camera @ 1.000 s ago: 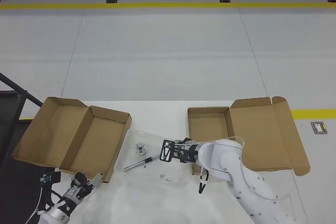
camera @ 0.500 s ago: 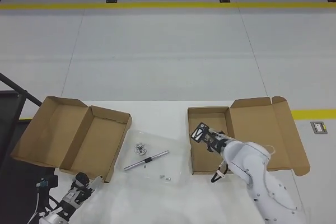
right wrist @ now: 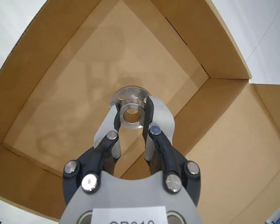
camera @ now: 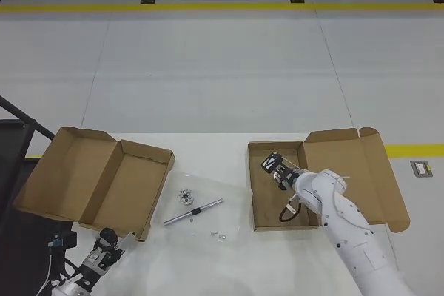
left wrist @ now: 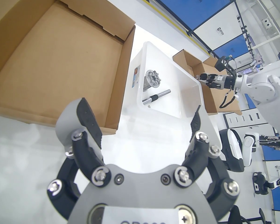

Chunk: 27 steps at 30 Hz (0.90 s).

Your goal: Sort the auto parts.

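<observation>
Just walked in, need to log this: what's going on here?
The right pincer is shut on a metal flanged bushing, holding it over the right cardboard box. The left pincer hangs open near the left cardboard box. A rod and a round part lie in the clear tray between the boxes.

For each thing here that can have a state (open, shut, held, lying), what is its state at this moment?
right gripper: shut on the flanged bushing, over the right box.
flanged bushing: held, not yet set down.
left gripper: open, holding nothing.
left box: lid open.
right box: lid open.
rod: lying flat in the clear bin.
round part: resting in the clear bin, apart from the rod.
</observation>
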### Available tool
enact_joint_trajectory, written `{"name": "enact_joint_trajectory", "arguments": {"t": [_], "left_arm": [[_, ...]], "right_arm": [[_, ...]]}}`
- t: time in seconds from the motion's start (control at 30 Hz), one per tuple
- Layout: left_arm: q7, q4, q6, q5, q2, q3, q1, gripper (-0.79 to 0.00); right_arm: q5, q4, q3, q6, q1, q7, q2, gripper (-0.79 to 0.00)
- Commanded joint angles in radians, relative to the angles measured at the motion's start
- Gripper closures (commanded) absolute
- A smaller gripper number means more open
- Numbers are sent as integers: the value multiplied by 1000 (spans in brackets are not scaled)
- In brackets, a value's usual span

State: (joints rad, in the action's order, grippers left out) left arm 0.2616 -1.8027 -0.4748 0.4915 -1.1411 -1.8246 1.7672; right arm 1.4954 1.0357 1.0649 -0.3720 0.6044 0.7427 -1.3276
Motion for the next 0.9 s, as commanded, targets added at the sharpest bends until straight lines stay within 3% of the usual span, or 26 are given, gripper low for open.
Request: {"name": "enact_joint_trajectory", "arguments": {"t": [0.0,0.17,0.23,0.27,0.3,0.33,0.37,0.57,0.67,0.87], "left_arm": [[0,0,0,0,0,0,0,-785],[0,0,0,0,0,0,0,-785],[0,0,0,0,0,0,0,-785],[0,0,0,0,0,0,0,-785],[0,0,0,0,0,0,0,-785],[0,0,0,0,0,0,0,-785],[0,0,0,0,0,0,0,-785],[0,0,0,0,0,0,0,-785],[0,0,0,0,0,0,0,-785],[0,0,0,0,0,0,0,-785]], "right_arm": [[-6,-61,-25,9,-32,-13,-11,0],[-32,-180,-65,12,-92,-52,-36,0],[-39,-214,-73,14,-107,-66,-42,-336],[-42,-227,-76,15,-113,-74,-44,-409],[-42,-236,-77,18,-116,-80,-46,-554],[-42,-241,-78,19,-119,-88,-47,-757],[-46,-244,-77,14,-119,-95,-47,-785],[-26,-174,-58,15,-102,-94,-37,-785],[2,-12,-44,15,-48,-86,-24,-785],[50,449,-24,-44,115,54,2,-785]]}}
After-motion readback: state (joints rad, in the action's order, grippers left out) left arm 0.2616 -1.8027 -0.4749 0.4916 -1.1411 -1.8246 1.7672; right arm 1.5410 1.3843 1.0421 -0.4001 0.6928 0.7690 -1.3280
